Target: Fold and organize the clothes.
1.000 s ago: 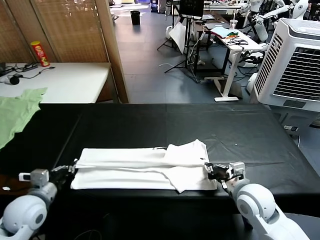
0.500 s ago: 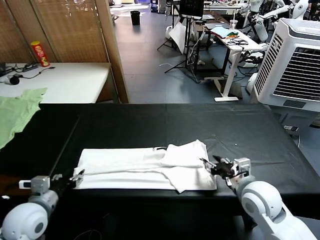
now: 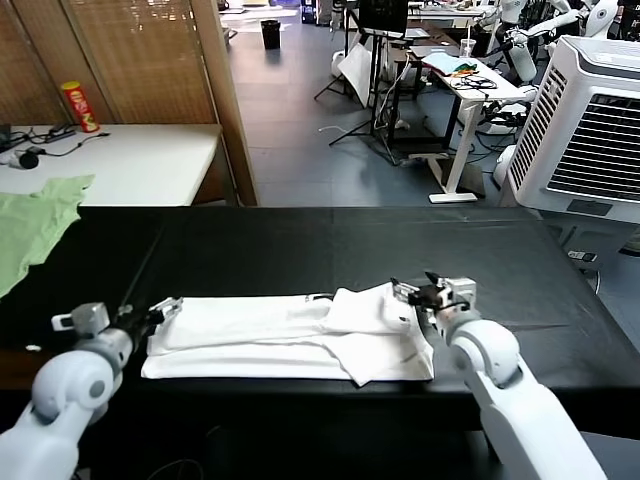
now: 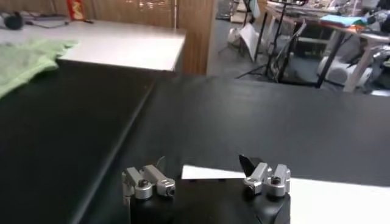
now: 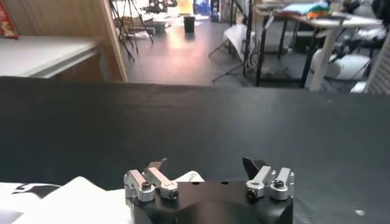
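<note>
The white T-shirt (image 3: 290, 335) lies folded into a long strip on the black table (image 3: 300, 245), plain side up. My left gripper (image 3: 165, 308) is open and empty at the shirt's left end, by its far corner. My right gripper (image 3: 415, 292) is open and empty at the shirt's right end, over its far corner. In the left wrist view the open gripper (image 4: 204, 164) stands over the shirt's edge (image 4: 329, 198). In the right wrist view the open gripper (image 5: 204, 163) stands over white cloth (image 5: 73, 201).
A light green garment (image 3: 35, 225) lies at the table's far left, also in the left wrist view (image 4: 24, 58). A white side table (image 3: 140, 165) with a red can (image 3: 80, 107) stands behind. A white air cooler (image 3: 590, 120) stands at the right.
Both grippers have moved from the shirt's near corners away from me to its far corners. The shirt lies as before.
</note>
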